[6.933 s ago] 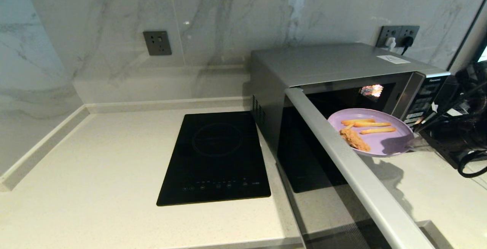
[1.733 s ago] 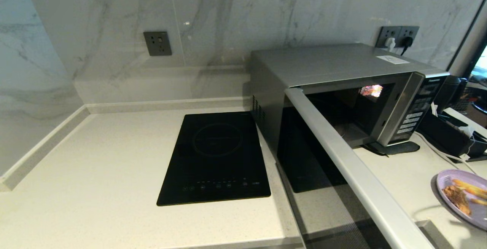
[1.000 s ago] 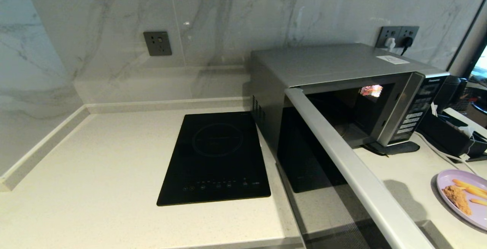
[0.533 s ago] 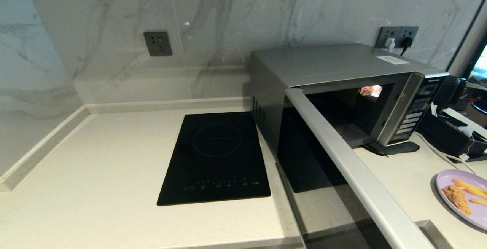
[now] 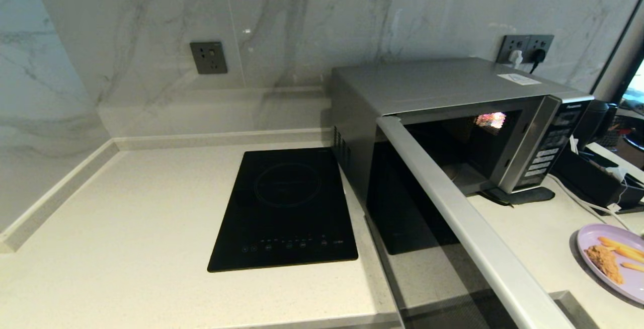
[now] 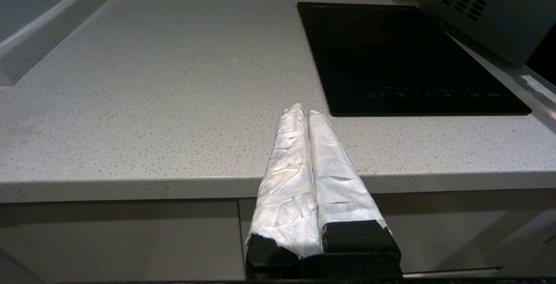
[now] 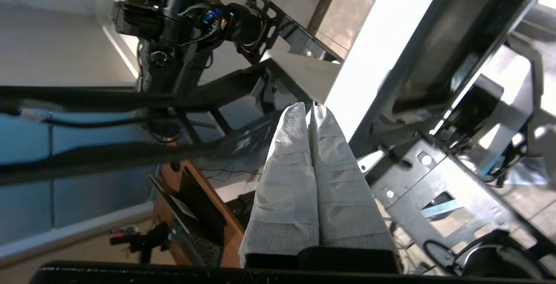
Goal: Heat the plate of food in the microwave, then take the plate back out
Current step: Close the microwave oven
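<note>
The plate (image 5: 612,261) is lying on the counter (image 5: 126,228), right of the microwave (image 5: 453,92) (door (image 5: 468,228) hanging open, hob (image 5: 287,208) beside it). Both the left gripper (image 6: 308,114) and right gripper (image 7: 309,109) are pressed together, holding nothing. Lettering is too small to read.

left gripper (image 6: 307,112): 2 fingers pressed together, level, at the counter's front edge | right gripper (image 7: 312,109): fingers pressed together, holding nothing
</note>
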